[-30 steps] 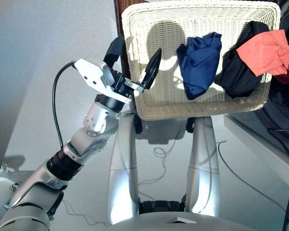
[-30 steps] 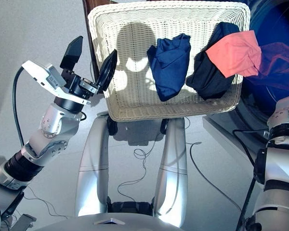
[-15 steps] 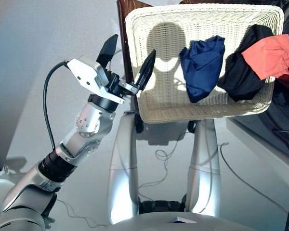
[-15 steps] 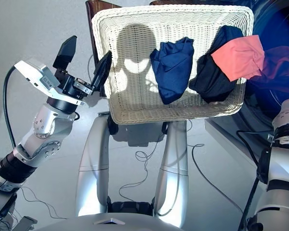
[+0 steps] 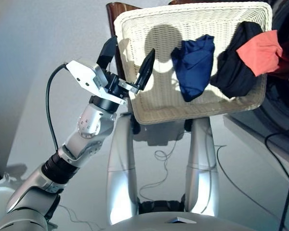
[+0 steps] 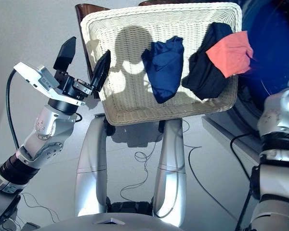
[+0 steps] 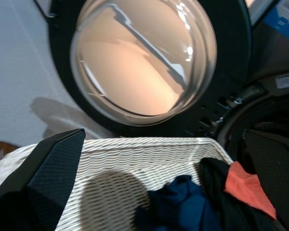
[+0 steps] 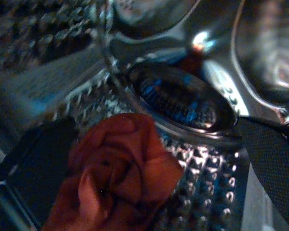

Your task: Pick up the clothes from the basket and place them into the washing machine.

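Observation:
The cream wicker basket (image 5: 154, 108) holds a navy garment (image 5: 193, 67), a black garment (image 5: 233, 72) and a coral-red one (image 5: 260, 50) draped over its right rim. My left gripper (image 5: 132, 45) is open and empty, its fingers astride the basket's left rim. The left wrist view shows the washing machine's glass door (image 7: 142, 62) swung open beyond the basket (image 7: 135, 154). My right gripper (image 8: 154, 125) is inside the drum (image 8: 207, 187), open. A crumpled red cloth (image 8: 115, 178) lies on the drum wall between its fingers (image 8: 38, 163).
A brown wooden chair back (image 5: 116, 9) rises behind the basket's far left corner. Thin cables (image 5: 159, 156) trail over the pale floor below the basket. The machine's dark front (image 6: 267, 53) stands close to the basket's right side.
The basket has shifted a little left. My left gripper stays open at the basket's left rim. My right arm shows higher and larger at the right edge.

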Controlling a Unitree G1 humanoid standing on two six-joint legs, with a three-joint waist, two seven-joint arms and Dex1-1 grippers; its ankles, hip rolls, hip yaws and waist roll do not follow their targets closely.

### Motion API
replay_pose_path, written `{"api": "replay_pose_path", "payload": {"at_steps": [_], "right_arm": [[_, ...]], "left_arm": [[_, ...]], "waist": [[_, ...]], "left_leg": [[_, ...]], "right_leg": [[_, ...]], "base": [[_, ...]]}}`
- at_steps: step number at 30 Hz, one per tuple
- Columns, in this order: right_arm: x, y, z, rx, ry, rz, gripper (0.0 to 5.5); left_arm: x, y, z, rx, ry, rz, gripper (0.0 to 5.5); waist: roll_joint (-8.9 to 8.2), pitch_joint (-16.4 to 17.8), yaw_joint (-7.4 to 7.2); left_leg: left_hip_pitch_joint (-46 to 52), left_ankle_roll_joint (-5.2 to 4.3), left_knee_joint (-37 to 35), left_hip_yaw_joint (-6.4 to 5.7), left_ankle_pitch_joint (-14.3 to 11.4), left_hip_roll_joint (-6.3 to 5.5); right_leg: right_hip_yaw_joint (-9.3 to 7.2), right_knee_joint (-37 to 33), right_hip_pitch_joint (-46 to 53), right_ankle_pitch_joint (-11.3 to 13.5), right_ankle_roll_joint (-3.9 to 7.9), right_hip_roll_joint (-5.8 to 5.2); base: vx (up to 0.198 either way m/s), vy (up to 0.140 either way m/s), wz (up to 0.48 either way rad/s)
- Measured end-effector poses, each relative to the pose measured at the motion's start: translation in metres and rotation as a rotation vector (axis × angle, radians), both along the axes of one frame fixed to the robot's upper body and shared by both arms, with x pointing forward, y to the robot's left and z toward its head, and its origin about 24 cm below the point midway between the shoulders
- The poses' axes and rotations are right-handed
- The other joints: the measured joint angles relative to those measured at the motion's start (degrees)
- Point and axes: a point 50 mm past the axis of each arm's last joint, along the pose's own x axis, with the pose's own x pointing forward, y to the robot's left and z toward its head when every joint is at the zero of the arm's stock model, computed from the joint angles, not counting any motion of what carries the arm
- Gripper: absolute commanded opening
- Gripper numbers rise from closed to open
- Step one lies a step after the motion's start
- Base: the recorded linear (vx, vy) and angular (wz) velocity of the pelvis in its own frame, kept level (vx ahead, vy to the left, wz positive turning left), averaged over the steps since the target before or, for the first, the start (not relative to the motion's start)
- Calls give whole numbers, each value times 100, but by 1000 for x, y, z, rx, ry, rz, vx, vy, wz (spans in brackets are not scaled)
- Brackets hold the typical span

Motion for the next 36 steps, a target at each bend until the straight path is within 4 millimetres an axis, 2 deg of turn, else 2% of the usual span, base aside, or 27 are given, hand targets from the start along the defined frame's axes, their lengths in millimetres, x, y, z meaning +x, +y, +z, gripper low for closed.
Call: {"api": "replay_pose_path", "payload": {"at_steps": [5, 7, 8, 9, 11, 14, 15, 17, 19, 20, 21, 22, 25, 27, 33, 36], "right_arm": [[0, 25, -5, -145, 76, 99, 550], [-1, 34, -8, -179, 109, 150, 550], [1, 40, -12, -195, 132, 180, 550], [2, 46, -14, -200, 144, 210, 550], [1, 57, -15, -243, 166, 267, 550], [4, 79, -19, -378, 211, 347, 550], [3, 98, -25, -516, 256, 417, 550], [0, 160, -39, -757, 282, 682, 550], [0, 216, -55, -875, 283, 903, 550], [0, 233, -56, -902, 264, 960, 550], [2, 248, -54, -918, 242, 999, 550], [3, 255, -48, -931, 219, 1014, 550], [23, 267, -32, -946, 207, 984, 550], [32, 271, -30, -959, 237, 971, 550], [34, 276, -51, -906, 299, 1002, 550], [33, 270, -57, -841, 312, 996, 550]], "left_arm": [[-1, 2, -5, 8, 20, 4, 550], [-1, 3, -7, 15, 23, 5, 550], [-1, 3, -9, 20, 32, 8, 550], [-2, 4, -10, 25, 36, 9, 550], [-3, 6, -11, 44, 31, 21, 550], [-3, 6, -13, 53, 40, 24, 550], [-3, 6, -13, 55, 40, 26, 550], [-3, 5, -13, 68, 35, 30, 550], [-2, 2, -13, 72, 36, 24, 550], [-1, 0, -12, 71, 31, 18, 550], [-1, 0, -11, 67, 29, 17, 550], [-1, 0, -11, 66, 28, 16, 550], [0, -2, -15, 47, 48, 18, 550], [2, -3, -18, 50, 62, 18, 550], [5, -7, -18, 21, 67, 15, 550], [17, -6, -36, 16, 160, 35, 550]], "waist": [[2, -1, -87], [2, -1, -119], [1, -1, -145], [2, -11, -141], [0, -10, -181], [3, -11, -224], [3, -10, -229], [7, -9, -200], [13, -11, -78], [12, -11, -13], [14, -14, 86], [16, -16, 171], [13, -17, 253], [11, -15, 260], [-2, -11, 244], [-40, -17, 169]], "left_leg": [[116, -94, -142, 14, -1, 66], [202, -156, -220, 5, 12, 67], [282, -182, -240, -8, -16, 75], [357, -237, -290, -28, -10, 79], [416, -266, -394, -39, -7, 104], [522, -378, -528, -44, 22, 160], [565, -426, -594, -45, 50, 166], [708, -483, -772, -73, 124, 167], [929, -486, -1054, -113, 241, 162], [1022, -503, -1178, -126, 309, 160], [1087, -481, -1301, -125, 362, 161], [1112, -465, -1391, -121, 413, 150], [1129, -417, -1593, -100, 533, 160], [1141, -409, -1659, -76, 563, 155], [1362, -386, -1885, -42, 585, 145], [1499, -384, -1987, -37, 593, 150]], "right_leg": [[5, -6, 7, -25, -58, 77], [5, -5, 39, -47, -93, 92], [-1, 32, 97, -145, -100, 99], [-5, 34, 134, -122, -139, 114], [-10, -26, 147, -146, -138, 170], [-103, -57, 174, -127, -265, 179], [-123, -74, 192, -117, -294, 180], [-178, -169, 314, -101, -352, 180], [-263, -405, 550, -40, -399, 172], [-293, -521, 647, 9, -411, 173], [-313, -655, 721, 41, -379, 175], [-321, -742, 755, 83, -375, 165], [-371, -1099, 869, 267, -337, 164], [-369, -1246, 920, 356, -329, 158], [-382, -1501, 1177, 450, -303, 149], [-395, -1595, 1311, 451, -302, 155]], "base": [[0, 0, 0], [0, 0, 0], [0, 0, 0], [0, 0, 0], [0, 0, 0], [0, 0, 0], [0, 0, 0], [0, 0, 0], [0, 0, 0], [0, 0, 0], [0, 0, 0], [0, 0, 0], [0, 0, 0], [0, 0, 0], [0, 0, 0], [0, 0, 0]]}}
